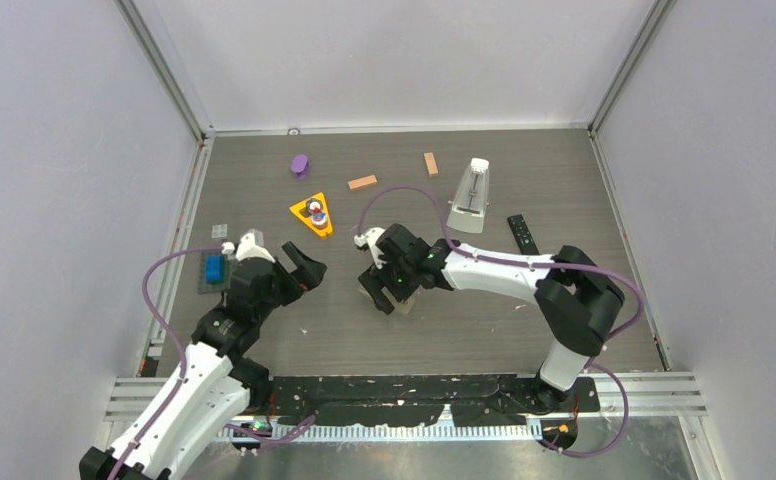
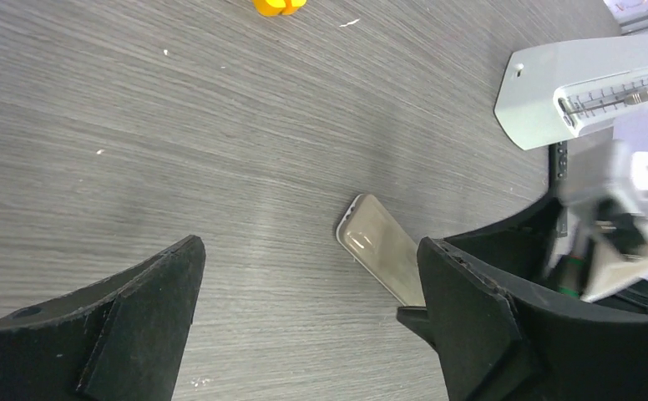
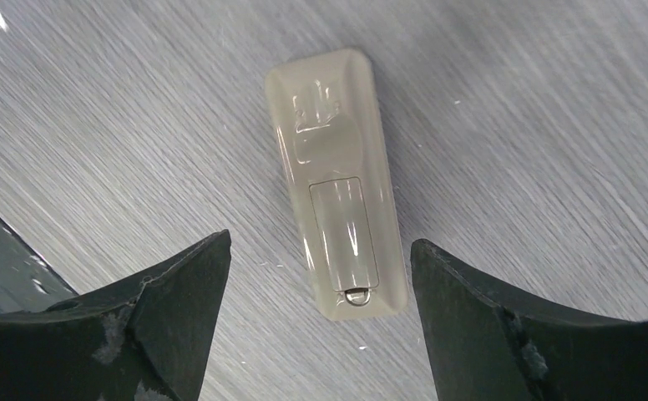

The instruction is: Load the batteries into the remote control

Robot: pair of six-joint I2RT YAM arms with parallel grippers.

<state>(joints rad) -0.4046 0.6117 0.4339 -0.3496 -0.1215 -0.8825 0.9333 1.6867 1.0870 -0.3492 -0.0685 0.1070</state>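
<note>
- Remote control of pale cream plastic (image 3: 337, 184) lies back-up on the grey wood-grain surface (image 3: 554, 100), directly under the right claw (image 3: 319, 242). Its long axis runs across the claw's closing line.
- Right claw's fingers are spread apart, straddling the remote's width. The left claw (image 2: 311, 246), also spread and empty, is near but farther off.
- Count: two remotes, including one black remote (image 1: 522, 233). The batteries are too small to pick out.

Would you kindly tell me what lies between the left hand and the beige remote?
Only bare table: the left wrist view shows nothing between the left hand and the beige remote.
</note>
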